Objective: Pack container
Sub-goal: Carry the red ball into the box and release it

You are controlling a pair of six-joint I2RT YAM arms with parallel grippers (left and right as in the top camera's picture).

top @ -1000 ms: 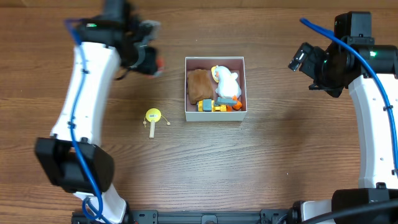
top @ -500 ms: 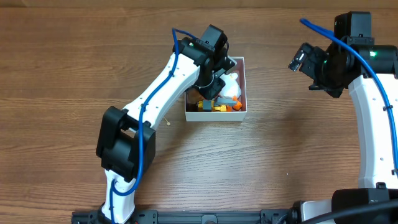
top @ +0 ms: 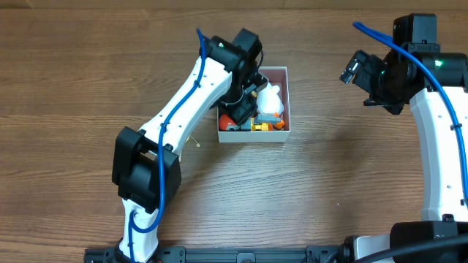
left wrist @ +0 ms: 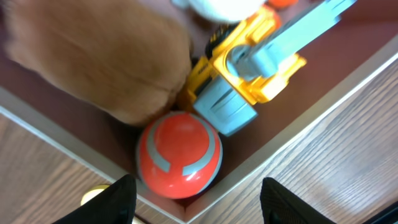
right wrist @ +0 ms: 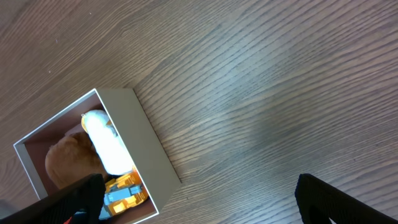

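The container [top: 288,102] is a small white-walled box with a pink-mauve inside at the table's middle. It holds a brown plush [left wrist: 93,56], a white duck plush [top: 269,98], a yellow and blue toy vehicle [left wrist: 249,68] and a red-orange ball [top: 227,122]. The ball [left wrist: 179,154] lies in the container's front left corner [left wrist: 298,127]. My left gripper [left wrist: 199,205] hovers open just above the ball, touching nothing. My right gripper [right wrist: 199,205] is open and empty above bare table, to the right of the container [right wrist: 143,137].
A small yellow toy with a stick [top: 196,142] lies on the table left of the container, mostly hidden under my left arm; a bit of it shows in the left wrist view [left wrist: 93,196]. The table is brown wood.
My left arm swung from the far left to over the container. The red-orange ball it carried now lies in the container's front left corner, and the jaws are open.
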